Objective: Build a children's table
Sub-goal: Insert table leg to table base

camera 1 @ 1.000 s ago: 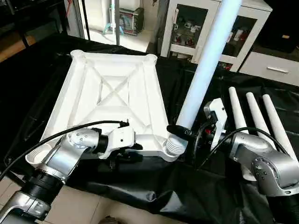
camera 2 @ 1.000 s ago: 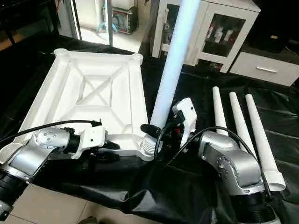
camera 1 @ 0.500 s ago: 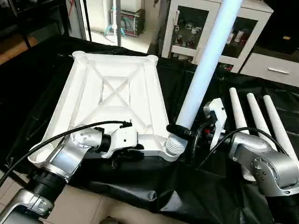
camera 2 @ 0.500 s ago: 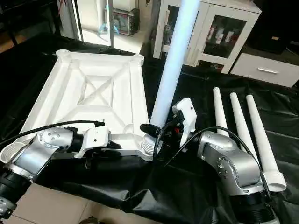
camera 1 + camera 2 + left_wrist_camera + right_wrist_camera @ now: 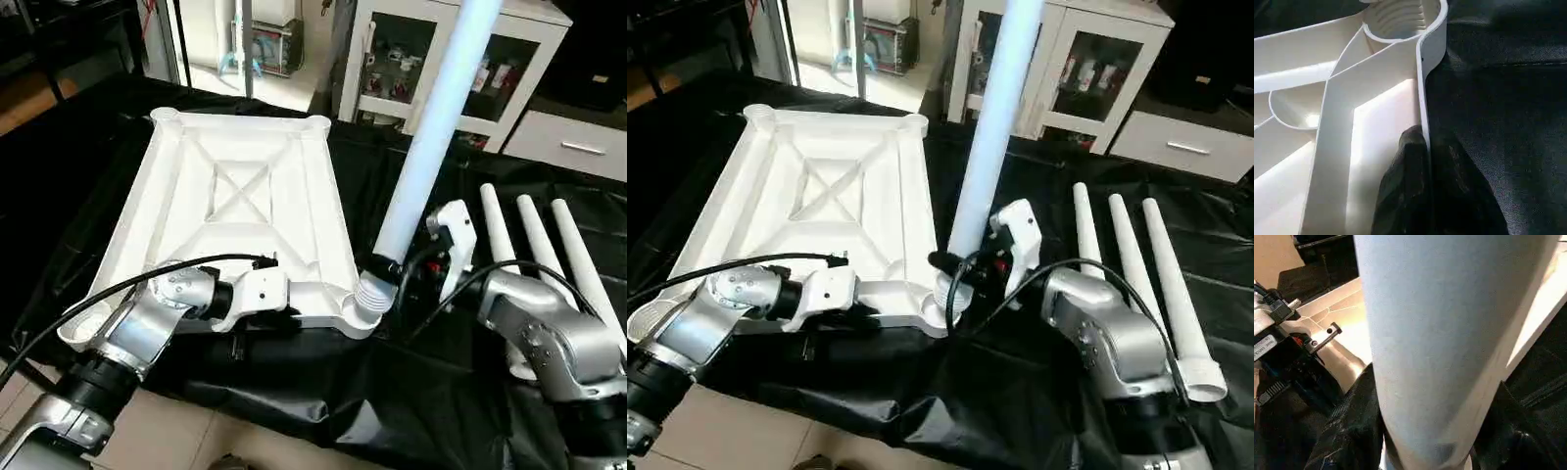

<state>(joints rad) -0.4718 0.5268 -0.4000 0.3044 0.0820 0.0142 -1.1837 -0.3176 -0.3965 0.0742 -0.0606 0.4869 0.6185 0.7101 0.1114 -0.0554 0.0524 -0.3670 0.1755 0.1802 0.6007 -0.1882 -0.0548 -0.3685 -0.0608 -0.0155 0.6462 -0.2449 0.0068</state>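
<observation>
Now right claw (image 5: 384,266) grips an upright leg (image 5: 428,132) seating into the top's (image 5: 245,196) near corner socket (image 5: 361,311), left claw (image 5: 1422,191) pinching the rim; next, probably twist it home.

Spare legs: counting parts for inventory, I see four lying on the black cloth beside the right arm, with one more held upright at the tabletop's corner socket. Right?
Not quite: three spare legs lie there, per the right eye view. The rest holds: the right gripper holds a fourth leg upright at the tabletop corner socket.
</observation>
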